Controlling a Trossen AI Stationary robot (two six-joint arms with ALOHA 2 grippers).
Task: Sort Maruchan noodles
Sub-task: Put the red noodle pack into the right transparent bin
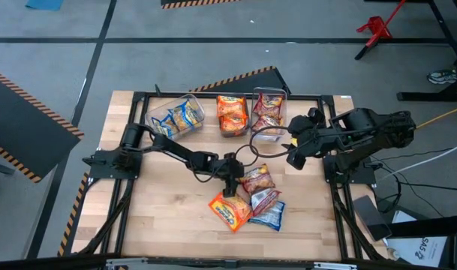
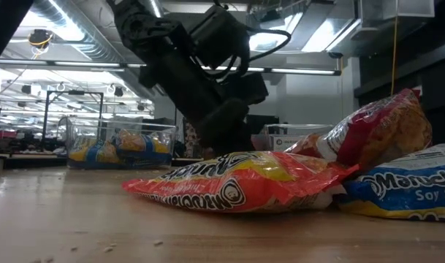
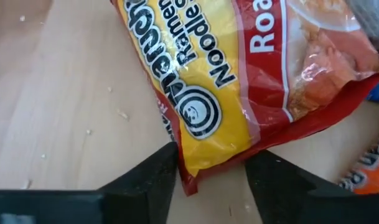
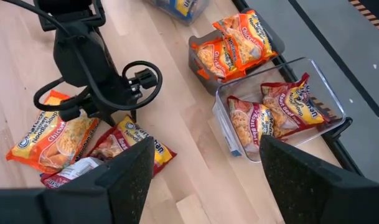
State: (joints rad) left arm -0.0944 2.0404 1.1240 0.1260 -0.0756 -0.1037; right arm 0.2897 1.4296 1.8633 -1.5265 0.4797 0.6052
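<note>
While my left pincer straddles the crinkly edge of a glossy red-and-yellow packet lying flat on the pale wooden worktop, not yet clenched, my right pincer hangs released above.

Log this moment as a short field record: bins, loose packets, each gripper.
bins: three clear bins along the table's far edge: blue-and-yellow packets, orange packets, red packets
loose packets: four near the table's middle: red packet, orange packet, red-and-silver packet, blue packet
left gripper: fingers either side of the red packet's corner, not clamped
right gripper: open, empty, raised near the red bin
</note>
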